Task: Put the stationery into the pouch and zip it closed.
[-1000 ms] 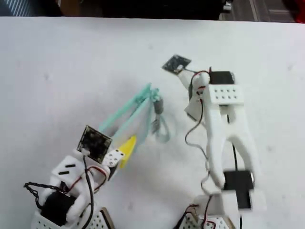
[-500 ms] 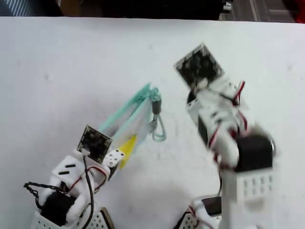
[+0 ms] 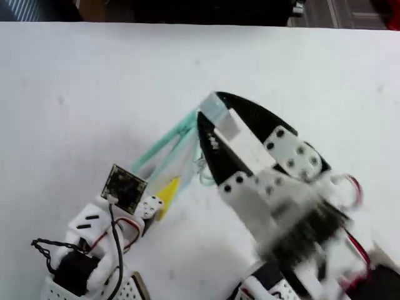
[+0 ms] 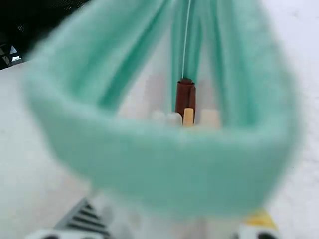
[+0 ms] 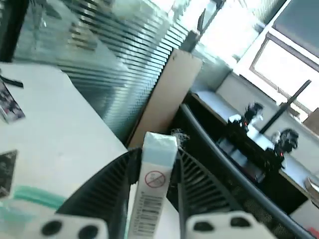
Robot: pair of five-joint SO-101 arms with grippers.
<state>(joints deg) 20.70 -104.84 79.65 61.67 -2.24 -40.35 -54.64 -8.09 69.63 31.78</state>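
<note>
Big white counter (image 3: 94,75), both arms based at its near edge. On it, mid-counter, lies a translucent fabric pouch with teal zipper edges (image 3: 165,156). It runs diagonally, with one end at the left arm and the other pointing away under the right arm.

The black-jawed right claw (image 3: 210,107) hangs over the pouch's far end. It is clamped on a white rectangular stick with a pale blue tip and a barcode label (image 5: 152,186). The stick is off the counter and not in the pouch yet.

The yellow-fingered left claw (image 3: 160,199) sits at the pouch's near end. It looks closed on the pouch rim, holding the mouth spread toward its own camera.

Inside the pouch is a brown pen (image 4: 185,97), with pale stick ends just beside it, too blurred to name.

Step, as I judge it: loading is part done and the white stick is on its way in. The zipper is open and zipping hasn't started.

The next move calls for lining the stick up lengthwise with the open mouth and getting its tip inside before letting go. The left claw needs to keep the mouth spread.
</note>
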